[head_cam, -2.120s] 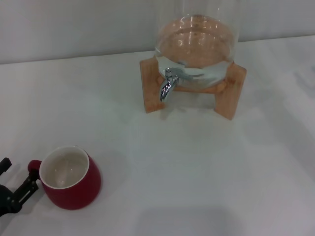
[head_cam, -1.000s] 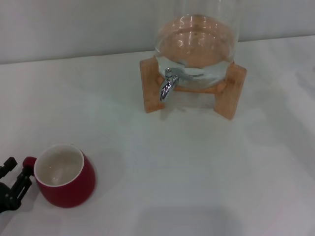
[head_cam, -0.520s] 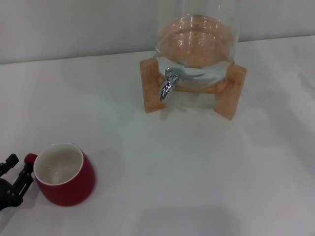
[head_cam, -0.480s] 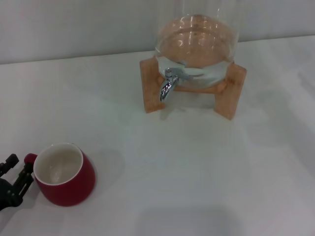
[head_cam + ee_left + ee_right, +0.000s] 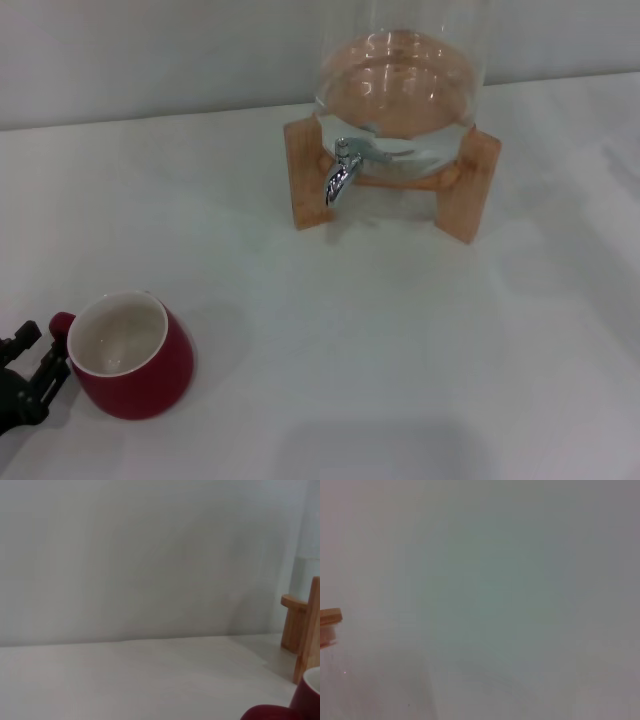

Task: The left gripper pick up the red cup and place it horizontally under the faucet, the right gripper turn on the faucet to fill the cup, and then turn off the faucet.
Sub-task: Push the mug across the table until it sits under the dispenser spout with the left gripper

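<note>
Head view has the full layout: red cup (image 5: 130,355) upright near-left on the white table (image 5: 400,340), well apart from the faucet (image 5: 340,172) on the glass dispenser (image 5: 400,80). Left wrist view only catches the cup's edge and a wooden stand (image 5: 302,625) leg. Left gripper (image 5: 35,352) sits low at the cup's handle, fingers spread apart beside it, holding nothing.

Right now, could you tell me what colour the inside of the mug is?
Cream-white inside the red mug; the head view shows it best.
</note>
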Controlling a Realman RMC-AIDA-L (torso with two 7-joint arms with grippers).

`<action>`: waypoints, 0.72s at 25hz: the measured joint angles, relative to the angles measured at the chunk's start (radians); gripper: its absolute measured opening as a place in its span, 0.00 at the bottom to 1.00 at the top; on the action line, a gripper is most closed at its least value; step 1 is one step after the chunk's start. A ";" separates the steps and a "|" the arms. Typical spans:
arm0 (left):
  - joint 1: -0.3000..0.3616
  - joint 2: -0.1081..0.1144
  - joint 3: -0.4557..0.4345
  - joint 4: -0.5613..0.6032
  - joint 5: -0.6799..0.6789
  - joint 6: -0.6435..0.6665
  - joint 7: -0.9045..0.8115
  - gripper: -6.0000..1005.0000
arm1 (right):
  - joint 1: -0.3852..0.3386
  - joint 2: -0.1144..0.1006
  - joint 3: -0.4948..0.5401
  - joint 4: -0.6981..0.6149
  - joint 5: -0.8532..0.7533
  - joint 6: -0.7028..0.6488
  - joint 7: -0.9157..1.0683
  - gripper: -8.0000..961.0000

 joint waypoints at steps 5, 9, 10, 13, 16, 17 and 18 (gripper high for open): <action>-0.006 0.001 0.000 0.004 0.000 0.000 -0.019 0.40 | 0.000 0.000 0.000 0.000 0.000 0.000 0.000 0.66; -0.016 0.001 0.000 0.005 0.001 0.001 -0.020 0.40 | 0.000 0.000 0.001 0.000 0.000 0.000 0.000 0.66; -0.019 0.001 0.000 0.005 0.000 0.002 -0.021 0.39 | 0.001 0.000 0.002 0.000 0.000 0.000 0.000 0.66; -0.021 0.002 0.000 0.005 0.001 0.003 -0.021 0.39 | 0.001 0.000 0.002 0.000 0.000 0.000 0.000 0.66; -0.021 0.002 -0.001 0.005 0.001 0.004 -0.021 0.39 | 0.000 0.000 0.002 0.000 0.000 0.000 0.000 0.66; -0.021 0.002 -0.001 0.005 0.001 0.004 -0.021 0.39 | 0.000 0.000 0.002 0.000 0.000 0.000 0.000 0.66; -0.021 0.002 -0.001 0.005 0.001 0.003 -0.021 0.38 | 0.001 0.000 0.002 0.000 0.000 0.000 0.000 0.66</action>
